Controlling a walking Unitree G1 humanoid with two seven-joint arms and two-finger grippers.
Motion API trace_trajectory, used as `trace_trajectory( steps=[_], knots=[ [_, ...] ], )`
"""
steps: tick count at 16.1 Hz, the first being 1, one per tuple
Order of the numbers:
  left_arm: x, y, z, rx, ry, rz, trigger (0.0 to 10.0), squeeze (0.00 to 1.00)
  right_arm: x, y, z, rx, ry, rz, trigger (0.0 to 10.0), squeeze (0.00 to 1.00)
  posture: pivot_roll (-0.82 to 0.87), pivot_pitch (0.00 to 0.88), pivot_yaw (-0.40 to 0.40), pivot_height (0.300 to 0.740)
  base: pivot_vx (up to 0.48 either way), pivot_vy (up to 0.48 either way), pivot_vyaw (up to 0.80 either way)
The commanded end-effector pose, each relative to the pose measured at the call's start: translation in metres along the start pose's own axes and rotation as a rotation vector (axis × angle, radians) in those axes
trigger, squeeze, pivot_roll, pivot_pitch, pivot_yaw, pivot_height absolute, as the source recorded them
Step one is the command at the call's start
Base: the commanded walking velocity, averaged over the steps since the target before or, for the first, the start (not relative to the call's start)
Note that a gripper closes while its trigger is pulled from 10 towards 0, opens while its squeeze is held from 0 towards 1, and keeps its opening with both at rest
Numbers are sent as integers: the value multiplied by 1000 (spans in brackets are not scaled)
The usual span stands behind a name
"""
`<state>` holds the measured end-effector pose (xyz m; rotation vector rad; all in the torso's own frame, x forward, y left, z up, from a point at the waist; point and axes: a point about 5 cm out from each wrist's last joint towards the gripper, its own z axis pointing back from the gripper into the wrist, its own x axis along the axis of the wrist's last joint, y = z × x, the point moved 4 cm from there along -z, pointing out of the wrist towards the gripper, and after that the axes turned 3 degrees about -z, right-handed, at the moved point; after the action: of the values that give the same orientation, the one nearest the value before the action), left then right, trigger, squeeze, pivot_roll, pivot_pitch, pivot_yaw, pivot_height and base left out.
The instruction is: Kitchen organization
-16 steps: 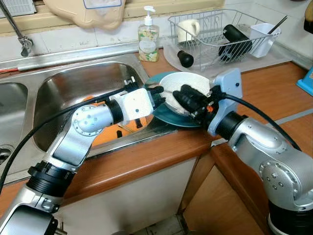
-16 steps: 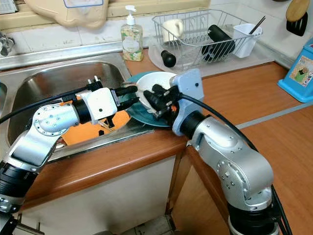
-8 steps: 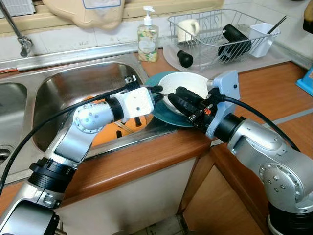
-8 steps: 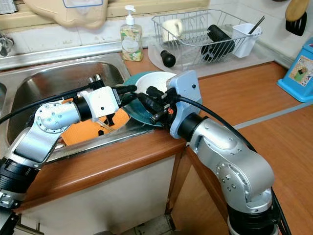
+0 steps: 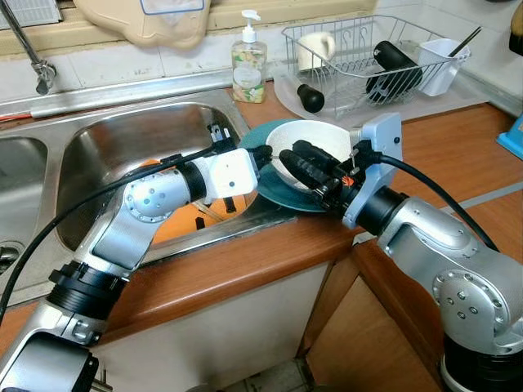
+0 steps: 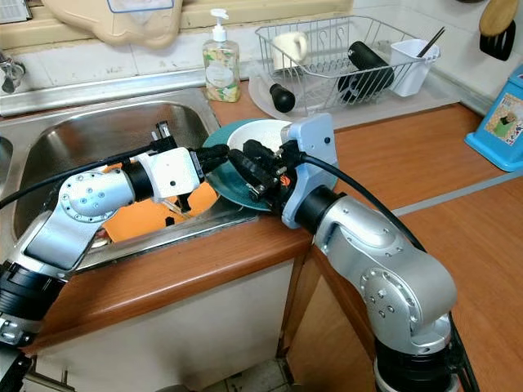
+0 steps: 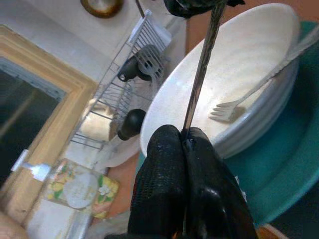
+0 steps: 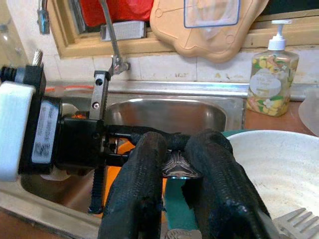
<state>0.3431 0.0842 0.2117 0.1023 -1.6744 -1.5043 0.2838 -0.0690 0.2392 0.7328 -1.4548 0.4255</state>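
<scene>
Cutlery is my job at this point: a thin metal utensil (image 7: pixel 202 74) is pinched at both ends, the left hand (image 7: pixel 184 139) clamped tight on 1 end of its shaft and the right hand (image 8: pixel 174 149) closed narrow on the other. I cannot tell which kind of utensil it is. Just beyond the left hand's fingertips, and below the span between the 2 hands, sits a white bowl (image 7: pixel 249 55) on a teal plate (image 7: pixel 284 164), with a fork (image 7: pixel 249 94) lying in the bowl. I read this as a handover from 1 hand to the other; next, 1 hand should let go cleanly while the other keeps its pinch, then carries the piece off. I'd guess it goes to the dish rack (image 5: pixel 368 49), well beyond the right hand at the back of the wooden counter (image 5: pixel 441 139). Behind the left hand's wrist is the steel sink (image 5: pixel 122 139) with something orange (image 5: pixel 176 229) in it. A soap bottle (image 5: pixel 248 57) stands by the tiled wall.
</scene>
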Motion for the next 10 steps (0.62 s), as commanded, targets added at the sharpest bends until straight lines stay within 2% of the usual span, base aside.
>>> trace_trajectory(
  steps=[1, 3, 4, 5, 8, 9, 10],
  knots=[
    [-11, 15, 6, 46, 55, -17, 0, 0, 7, 5, 0, 31, -28, -22, 10000, 1000, -143, 0, 48, 740, 0, 0, 0],
    [-15, 18, 10, 51, 70, -33, 0, 0, 8, 4, 1, 18, -28, 1, 10000, 1000, -144, 0, 49, 740, 0, 0, 0],
    [-21, 20, 15, 55, 93, -37, 0, 0, 8, 2, 1, 2, -20, 26, 10000, 969, -144, 0, 49, 740, 0, 0, 0],
    [-29, 22, 20, 57, 131, -50, 0, 0, 6, -2, 3, -15, -6, 47, 10000, 8, -142, 0, 52, 740, 0, 0, 0],
    [-62, 30, 39, 73, 283, -69, 78, 0, 6, 0, 8, -17, 4, 89, 10000, 0, -144, 0, 54, 740, 0, 0, 0],
    [-74, 30, 44, 62, 342, -65, 4667, 0, 4, 4, 9, 8, 27, 104, 10000, 0, -142, 0, 51, 740, 0, 0, 0],
    [-84, 27, 47, 52, 393, -46, 10000, 0, 3, 10, 10, 48, 39, 116, 10000, 0, -143, 0, 51, 740, 0, 0, 0]
  ],
)
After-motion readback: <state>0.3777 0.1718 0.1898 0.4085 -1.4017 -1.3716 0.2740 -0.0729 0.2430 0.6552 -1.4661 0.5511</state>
